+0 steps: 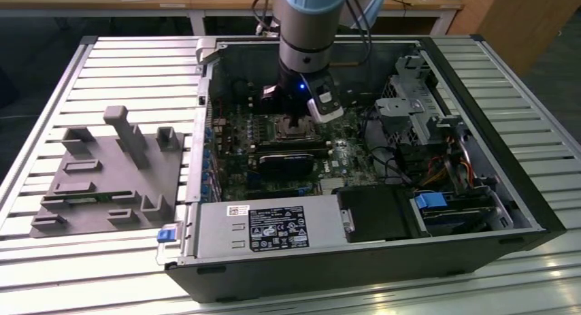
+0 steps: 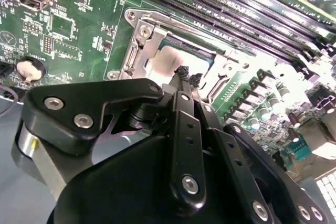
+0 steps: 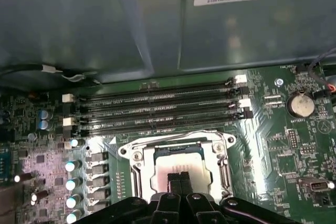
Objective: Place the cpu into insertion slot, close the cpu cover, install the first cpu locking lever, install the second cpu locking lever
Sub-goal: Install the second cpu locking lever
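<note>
The cpu [image 3: 176,158] lies flat in the insertion slot [image 1: 297,129] on the green motherboard, its shiny silver top facing up. The cpu cover [image 3: 137,167] lies down around it as a silvery frame, with the chip showing through its window. In the second wrist view the cpu [image 2: 170,59] and the cover [image 2: 139,43] appear past the black finger links. My gripper [image 3: 179,176] is shut with nothing between its tips, which hover just over the chip's edge. The gripper [image 2: 185,72] points straight at the socket. In the exterior view the gripper [image 1: 293,116] hangs low inside the case.
Long black memory slots [image 3: 157,109] run beside the socket, and a row of capacitors [image 3: 73,182] stands nearby. A black card [image 1: 286,162], a power supply [image 1: 263,226] and a drive cage [image 1: 409,104] crowd the case. A grey fixture [image 1: 109,172] sits on the slatted table.
</note>
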Motion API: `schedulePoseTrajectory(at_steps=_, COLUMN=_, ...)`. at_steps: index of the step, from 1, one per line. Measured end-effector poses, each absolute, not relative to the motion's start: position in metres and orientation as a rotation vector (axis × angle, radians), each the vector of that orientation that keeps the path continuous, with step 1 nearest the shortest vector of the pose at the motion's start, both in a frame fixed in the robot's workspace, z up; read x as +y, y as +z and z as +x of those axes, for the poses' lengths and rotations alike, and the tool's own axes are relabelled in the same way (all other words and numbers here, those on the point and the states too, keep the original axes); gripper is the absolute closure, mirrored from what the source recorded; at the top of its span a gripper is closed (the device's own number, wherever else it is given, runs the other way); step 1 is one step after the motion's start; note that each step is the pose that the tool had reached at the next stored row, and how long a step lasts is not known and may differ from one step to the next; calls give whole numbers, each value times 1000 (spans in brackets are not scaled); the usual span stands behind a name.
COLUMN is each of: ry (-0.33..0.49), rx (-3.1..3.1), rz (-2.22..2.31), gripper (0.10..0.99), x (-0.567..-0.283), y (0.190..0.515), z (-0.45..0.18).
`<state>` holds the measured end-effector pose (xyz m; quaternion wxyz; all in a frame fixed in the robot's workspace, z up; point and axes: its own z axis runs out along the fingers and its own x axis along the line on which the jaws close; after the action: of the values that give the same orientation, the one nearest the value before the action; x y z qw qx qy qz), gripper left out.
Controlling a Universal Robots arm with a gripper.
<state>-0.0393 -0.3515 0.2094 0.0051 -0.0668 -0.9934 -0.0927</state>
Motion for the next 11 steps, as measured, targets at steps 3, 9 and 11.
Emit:
schedulePoseTrajectory(at_steps=3, ry=-290, rx=-3111, rz=-209, gripper=980, x=-351, y=215, z=-39)
schedulePoseTrajectory(at_steps=9, ry=-288, rx=-3112, rz=-209, gripper=980, x=-351, y=224, z=-39)
schedulePoseTrajectory(at_steps=11, ry=-287, rx=-3112, rz=-209, gripper=980, x=-351, y=224, z=-39)
